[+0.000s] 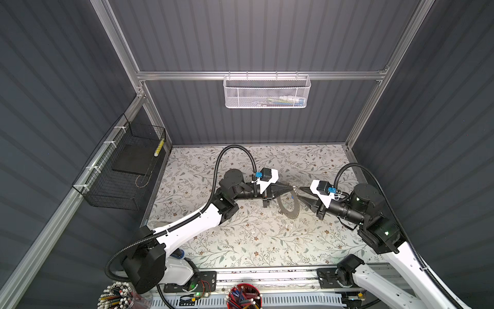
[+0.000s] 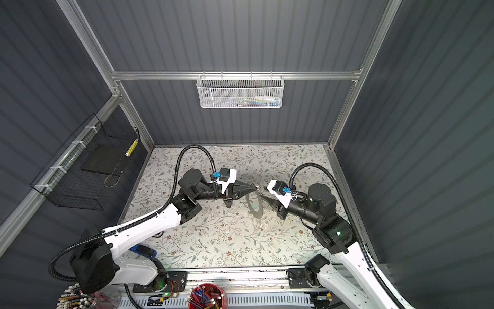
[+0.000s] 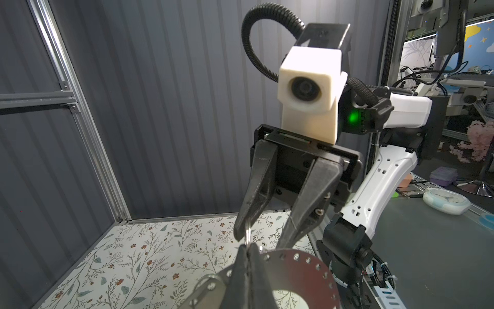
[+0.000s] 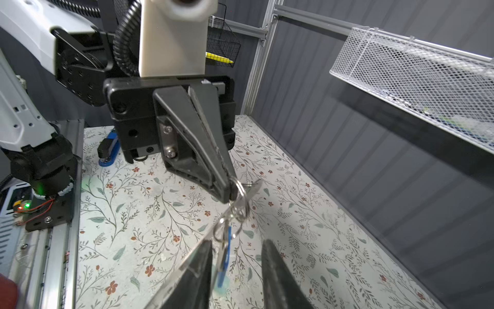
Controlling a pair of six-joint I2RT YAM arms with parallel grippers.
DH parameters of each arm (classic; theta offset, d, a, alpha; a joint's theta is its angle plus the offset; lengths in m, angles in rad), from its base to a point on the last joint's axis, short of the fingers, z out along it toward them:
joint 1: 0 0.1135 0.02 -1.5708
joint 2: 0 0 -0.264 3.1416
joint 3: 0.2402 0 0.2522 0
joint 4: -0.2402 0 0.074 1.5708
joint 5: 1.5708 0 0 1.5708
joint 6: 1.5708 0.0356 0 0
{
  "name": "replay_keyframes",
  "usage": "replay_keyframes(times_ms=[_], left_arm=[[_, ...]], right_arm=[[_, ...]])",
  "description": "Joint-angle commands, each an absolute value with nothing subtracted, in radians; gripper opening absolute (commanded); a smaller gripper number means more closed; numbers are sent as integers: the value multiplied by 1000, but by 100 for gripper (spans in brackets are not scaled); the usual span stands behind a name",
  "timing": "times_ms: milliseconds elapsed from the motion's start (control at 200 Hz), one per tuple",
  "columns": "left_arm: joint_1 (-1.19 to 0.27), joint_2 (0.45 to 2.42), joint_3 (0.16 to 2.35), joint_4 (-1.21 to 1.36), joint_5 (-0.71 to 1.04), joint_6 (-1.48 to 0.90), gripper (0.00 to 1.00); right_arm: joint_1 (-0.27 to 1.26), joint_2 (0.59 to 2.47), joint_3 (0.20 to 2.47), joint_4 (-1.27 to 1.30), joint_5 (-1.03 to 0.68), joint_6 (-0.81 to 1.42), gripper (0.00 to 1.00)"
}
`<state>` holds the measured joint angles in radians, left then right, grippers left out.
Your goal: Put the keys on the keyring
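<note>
Left wrist view gives the plainest look at the keyring (image 3: 302, 270), which hangs clear above the floral tabletop (image 3: 128, 256) between the left claw (image 3: 248, 250) and the right claw (image 3: 262, 238); both top views put it near the middle of the tabletop. I judge it light but stiff, a thin sheet that will swing and twist at a nudge. Edge-on it offers little to a pinch, so its broad band, taken flat between the pads, looks the safest hold. It is a wide, flat grey ring with a big round hole and a row of small punched holes round its rim. The keys (image 4: 252, 188) dangle with it and are probably light, hard and slippery, apt to swivel. A key's head or tag should give better purchase than its blade. One silvery key juts out beside the left claw's tip and a bright blue tag (image 4: 226, 248) hangs lower; the second tag I cannot make out for certain. Smallest are the thin wire loops (image 4: 240, 198), springy and fiddly. The left claw is pressed together, pinching one of these loops at the top of the cluster; whether it also nips the keyring's rim I cannot tell. The right claw stands spread, the blue tag hanging between its fingers, gripping nothing visible.
</note>
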<state>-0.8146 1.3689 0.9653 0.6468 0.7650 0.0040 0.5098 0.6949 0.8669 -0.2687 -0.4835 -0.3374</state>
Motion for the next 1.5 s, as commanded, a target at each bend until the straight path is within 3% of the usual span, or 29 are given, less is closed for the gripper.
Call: replay_keyframes(times_ms=[0,555,1071,1136,1171,1331,1496], left_arm=[[-808,1366,1006,639,799,20,0],[-808,1379,1019,612,857,25,0],[-808,1390,1036,594,856,24,0],[-808,1372,1054,484,821,86,26],[-808,1356,1072,389,789,151,32],[-810,1314,1206,-35,636,417,37],[-821,1323,1277,-207,564,525,37]], right_arm=[[497,684,889,-247,-531,-315,32],[476,729,887,-188,-599,-259,21],[474,762,920,-277,-659,-306,0],[472,764,944,-336,-645,-330,0],[471,771,962,-377,-635,-344,0],[470,833,1087,-652,-581,-422,0],[471,900,1179,-804,-539,-444,0]])
